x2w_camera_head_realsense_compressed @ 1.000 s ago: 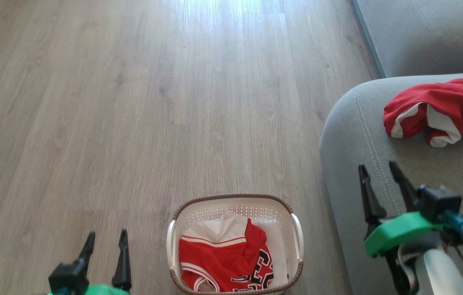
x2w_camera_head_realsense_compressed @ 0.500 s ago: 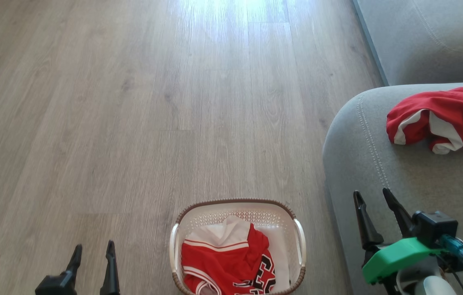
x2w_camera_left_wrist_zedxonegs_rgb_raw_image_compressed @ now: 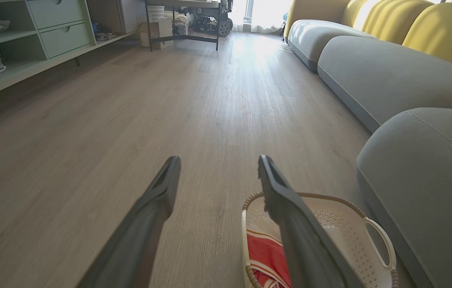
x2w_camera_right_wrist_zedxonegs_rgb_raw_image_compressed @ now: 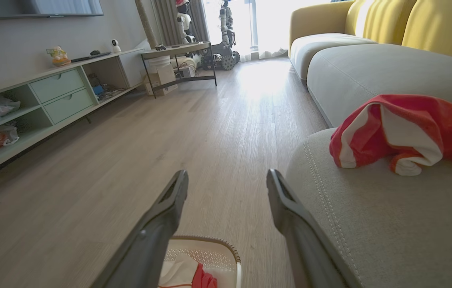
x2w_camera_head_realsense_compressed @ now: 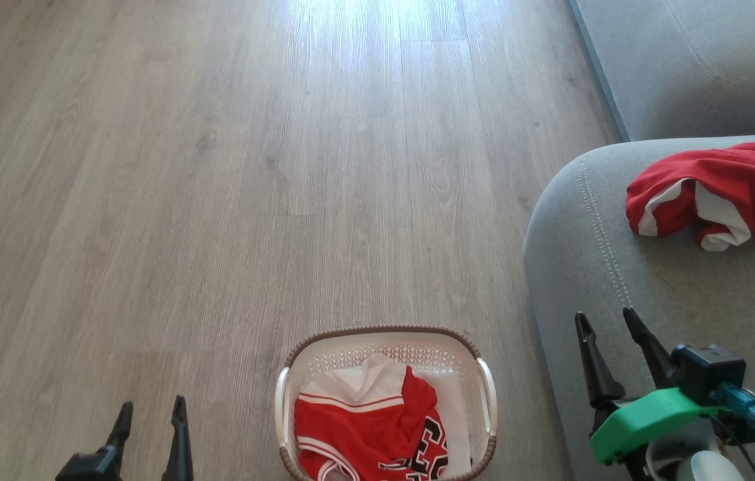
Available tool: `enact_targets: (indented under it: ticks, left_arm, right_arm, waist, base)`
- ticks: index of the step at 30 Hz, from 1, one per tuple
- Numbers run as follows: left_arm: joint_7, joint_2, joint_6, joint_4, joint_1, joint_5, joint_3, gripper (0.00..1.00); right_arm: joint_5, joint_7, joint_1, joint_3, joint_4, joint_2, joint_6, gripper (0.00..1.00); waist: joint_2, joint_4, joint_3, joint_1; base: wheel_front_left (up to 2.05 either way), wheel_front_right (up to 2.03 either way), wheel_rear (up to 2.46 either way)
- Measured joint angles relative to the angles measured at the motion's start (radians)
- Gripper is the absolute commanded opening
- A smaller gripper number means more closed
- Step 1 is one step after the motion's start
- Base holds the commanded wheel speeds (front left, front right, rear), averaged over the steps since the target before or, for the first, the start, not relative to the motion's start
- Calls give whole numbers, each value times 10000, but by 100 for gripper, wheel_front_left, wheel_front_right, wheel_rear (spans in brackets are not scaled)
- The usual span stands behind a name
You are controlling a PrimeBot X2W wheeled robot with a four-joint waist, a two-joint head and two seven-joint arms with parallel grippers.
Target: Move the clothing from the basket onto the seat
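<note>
The cream basket (x2w_camera_head_realsense_compressed: 488, 394) with a brown rim stands on the floor at the bottom centre, holding a crumpled red jersey (x2w_camera_head_realsense_compressed: 367, 427) with white trim and black lettering. A second red and white garment (x2w_camera_head_realsense_compressed: 718, 190) lies on the grey seat (x2w_camera_head_realsense_compressed: 591, 267) at the right. Over the seat's front corner my right gripper (x2w_camera_head_realsense_compressed: 605, 319) hangs open and empty. At the lower left, left of the basket, my left gripper (x2w_camera_head_realsense_compressed: 153, 409) is open with nothing in it. The left wrist view shows the basket (x2w_camera_left_wrist_zedxonegs_rgb_raw_image_compressed: 374, 232) under the right finger, and the right wrist view shows the garment (x2w_camera_right_wrist_zedxonegs_rgb_raw_image_compressed: 406, 128) on the seat (x2w_camera_right_wrist_zedxonegs_rgb_raw_image_compressed: 370, 224).
Wooden floor stretches ahead of the basket. A second grey sofa cushion (x2w_camera_head_realsense_compressed: 685, 60) lies beyond the seat, with yellow backrests (x2w_camera_right_wrist_zedxonegs_rgb_raw_image_compressed: 430, 24) behind. A pale green cabinet (x2w_camera_right_wrist_zedxonegs_rgb_raw_image_compressed: 50, 100) lines the far left wall, and a black-framed table (x2w_camera_right_wrist_zedxonegs_rgb_raw_image_compressed: 178, 60) stands at the room's end.
The head camera tilted, so the whole picture slid down a little. My right gripper has drawn back toward me from the garment on the seat. The clothing has not moved.
</note>
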Motion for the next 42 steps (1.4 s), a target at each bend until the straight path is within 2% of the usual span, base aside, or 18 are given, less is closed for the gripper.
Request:
enact_targets:
  ticks: [17,25,33,42]
  left_arm:
    - [0,-123,-128,130,0,163,12,100]
    - [207,-288,-602,518,-520,479,-685,100]
    - [474,-1101,-1264,1676,-2500,968,-1549,100]
    - [589,-2610,-2290,4504,-5675,1407,-2291,100]
  right_arm:
    - [-2,-23,37,-59,-94,2,0,100]
    - [-59,-167,24,-391,-314,6,0,100]
    - [-414,-485,-508,-869,-1110,12,0,100]
    - [-663,-863,-1982,-989,-2495,12,0,100]
  waist:
    - [0,18,97,0]
    - [0,-37,532,0]
    - [0,-182,1740,0]
    - [-1,-478,3752,0]
  base:
    - [0,0,0]
    - [0,0,0]
    - [0,0,0]
    - [0,0,0]
